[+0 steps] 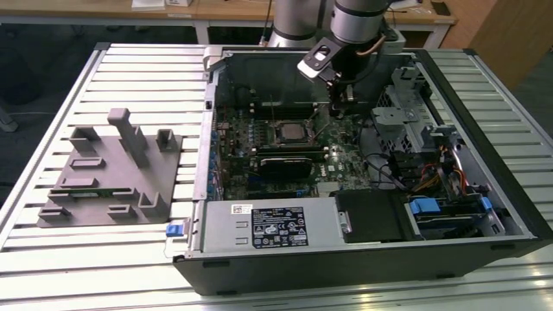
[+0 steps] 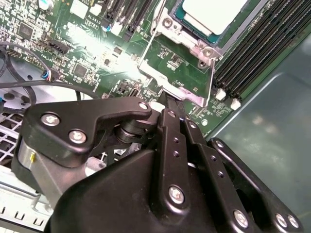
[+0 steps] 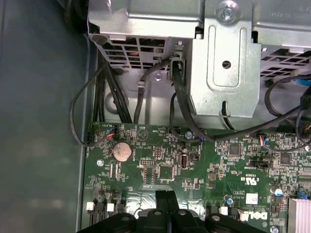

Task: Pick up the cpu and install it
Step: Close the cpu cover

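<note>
The pincer (image 2: 171, 99) has its two black fingers pressed together with nothing visible between them. Its tips are down at the metal tab of the socket frame (image 2: 181, 30) on the green circuit board (image 3: 204, 165). The cpu (image 2: 214, 12) lies flat inside that frame, just beyond the tips, its pale top showing. Memory slots (image 2: 252, 58) run just beside the socket. A coin battery (image 3: 122, 151) sits on the board nearby. A metal drive cage (image 3: 223, 63) and loose black cables (image 3: 80, 111) crowd the board's edge. In the exterior view, the grey plastic fixture (image 1: 112, 172) stands well apart, outside the computer case (image 1: 363, 265).
</note>
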